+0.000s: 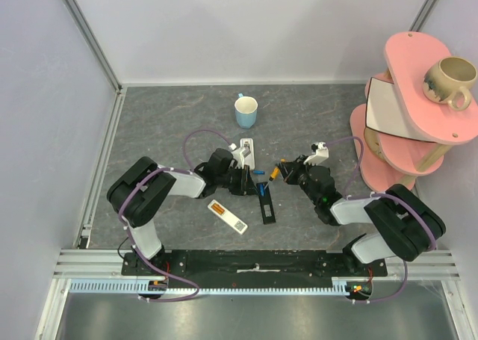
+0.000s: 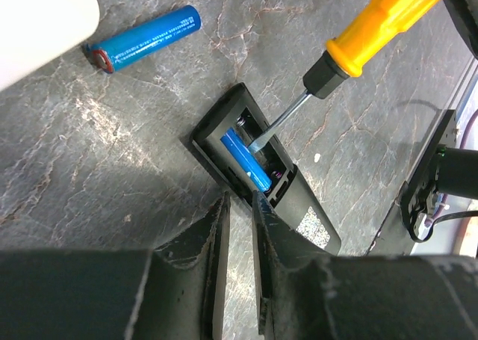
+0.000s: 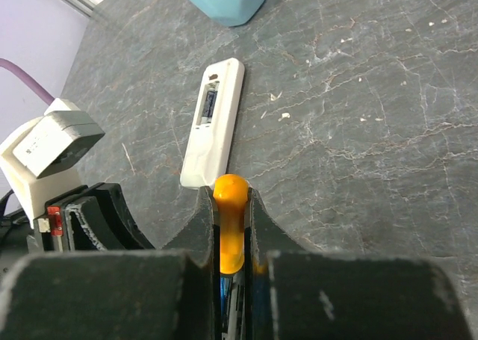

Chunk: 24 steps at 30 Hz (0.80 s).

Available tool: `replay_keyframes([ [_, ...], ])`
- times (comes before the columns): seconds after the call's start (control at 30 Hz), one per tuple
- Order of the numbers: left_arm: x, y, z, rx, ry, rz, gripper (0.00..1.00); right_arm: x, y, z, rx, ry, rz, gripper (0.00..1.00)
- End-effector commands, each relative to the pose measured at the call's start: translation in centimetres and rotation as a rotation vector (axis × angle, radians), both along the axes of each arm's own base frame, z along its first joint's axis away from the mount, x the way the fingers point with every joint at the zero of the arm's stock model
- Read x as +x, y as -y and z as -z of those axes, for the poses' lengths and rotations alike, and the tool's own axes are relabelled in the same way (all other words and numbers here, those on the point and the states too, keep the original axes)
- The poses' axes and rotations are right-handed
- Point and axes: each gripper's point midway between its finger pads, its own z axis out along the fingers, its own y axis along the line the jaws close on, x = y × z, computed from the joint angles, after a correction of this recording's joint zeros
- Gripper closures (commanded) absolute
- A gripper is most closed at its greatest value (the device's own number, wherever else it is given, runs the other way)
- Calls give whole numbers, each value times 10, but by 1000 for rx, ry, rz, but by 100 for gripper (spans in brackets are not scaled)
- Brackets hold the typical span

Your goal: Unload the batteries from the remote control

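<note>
Grey marbled tabletop (image 1: 164,116) is being used as the work surface, with pale walls rising around it. Near its middle the black remote (image 2: 314,220) is lying flat with its back upward, and its battery bay is being exposed at one end. One blue battery (image 2: 246,161) is being seen seated inside that bay. A second blue battery (image 2: 142,37) is lying loose on the tabletop just beyond the black remote's far end, between it and the white remote (image 3: 213,123).

The yellow-handled screwdriver (image 2: 373,22) is being gripped by the right gripper (image 3: 230,196), whose jaws are being pressed tight on the handle. Its metal tip is being held down in the black remote's bay, against the upper end of the seated battery.

The left gripper (image 2: 240,202) is being held low at the black remote's long edge. Its jaws are almost together, with only a thin slot between them and nothing in that slot. One fingertip appears to be touching the remote's side.

Farther beyond the black remote a blue mug (image 1: 246,112) is standing upright. Well to the remote's right a pink shelf (image 1: 418,93) is carrying a beige mug (image 1: 450,81). To the remote's near left a slim white piece with an orange patch (image 1: 227,215) is lying flat.
</note>
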Motion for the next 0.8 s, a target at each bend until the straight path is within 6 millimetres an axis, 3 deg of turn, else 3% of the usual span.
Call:
replay_keyframes([
  [0.0,6,-5,13,53,-5,-23,76,10,-9,-33,72,97,-7,100],
  [0.17,7,-8,17,70,-9,-34,77,7,-15,-33,87,102,-33,100],
  [0.43,7,-8,18,77,-11,-38,79,6,-14,-11,56,48,-32,100],
  [0.77,4,-10,23,85,-20,-36,80,1,-5,-34,81,101,-12,100],
])
